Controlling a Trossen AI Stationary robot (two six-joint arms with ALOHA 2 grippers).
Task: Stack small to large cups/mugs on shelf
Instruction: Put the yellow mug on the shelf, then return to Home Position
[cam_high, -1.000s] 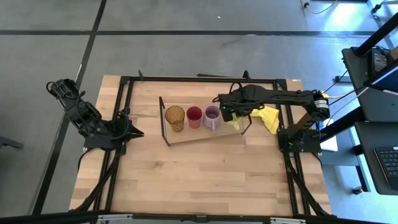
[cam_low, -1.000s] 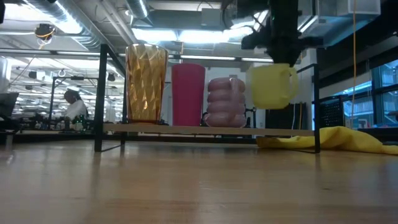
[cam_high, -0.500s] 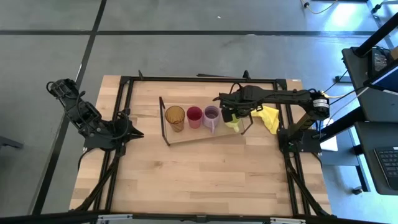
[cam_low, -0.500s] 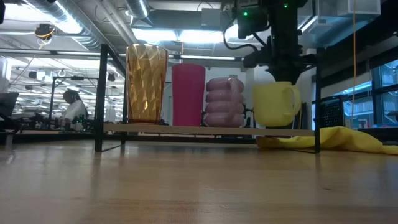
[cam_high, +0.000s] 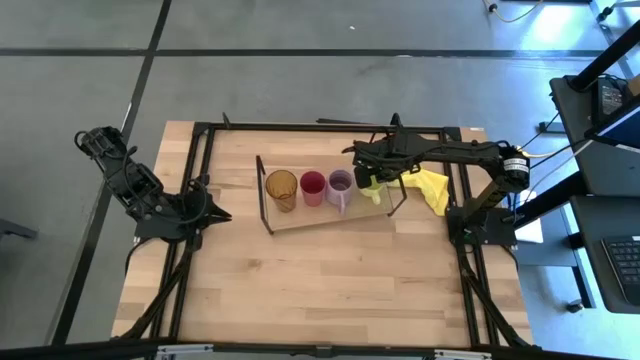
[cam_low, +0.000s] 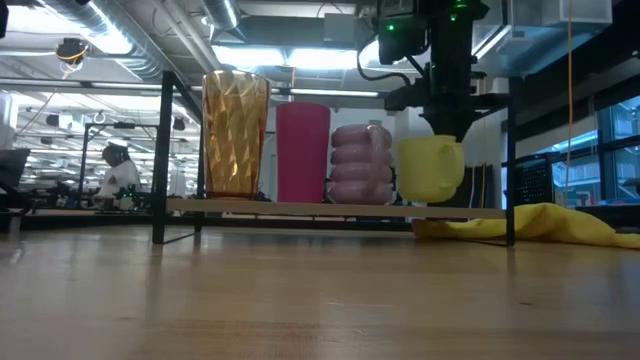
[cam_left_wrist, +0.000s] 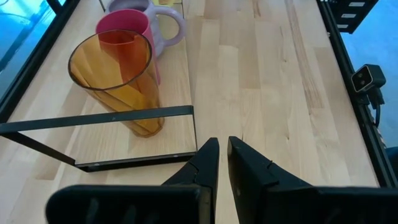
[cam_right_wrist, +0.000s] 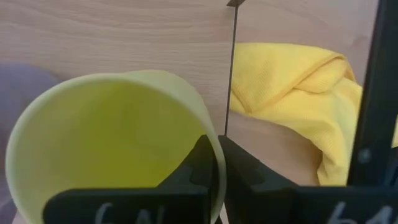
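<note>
The shelf (cam_high: 300, 218) is a light board with black wire ends, and it stands on the table. An amber tumbler (cam_low: 235, 135), a red cup (cam_low: 302, 152) and a pale purple mug (cam_low: 362, 163) stand upright on it in a row. My right gripper (cam_right_wrist: 219, 168) is shut on the yellow-green mug (cam_low: 430, 170), at the row's right end beside the purple mug. I cannot tell whether the mug's base touches the board. My left gripper (cam_left_wrist: 222, 155) is shut and empty, just left of the shelf's left wire end (cam_left_wrist: 112, 115). My right gripper pinches the yellow-green mug's rim (cam_right_wrist: 211, 146), with one finger inside the mug and one outside against its wall. The fingers come from above and point down. The mug hangs upright, mouth up, with its base at the level of the shelf board.
A yellow cloth (cam_high: 430, 190) lies on the table just right of the shelf's right wire end (cam_low: 510, 150). Black rails (cam_high: 200, 170) frame the table. Bare wood stretches from the shelf to the near edge.
My right gripper has come down with the yellow-green mug from above the shelf to board level. It has then shifted a little toward the purple mug and turned about, so the mug's handle no longer sticks out to the right in the low view.
</note>
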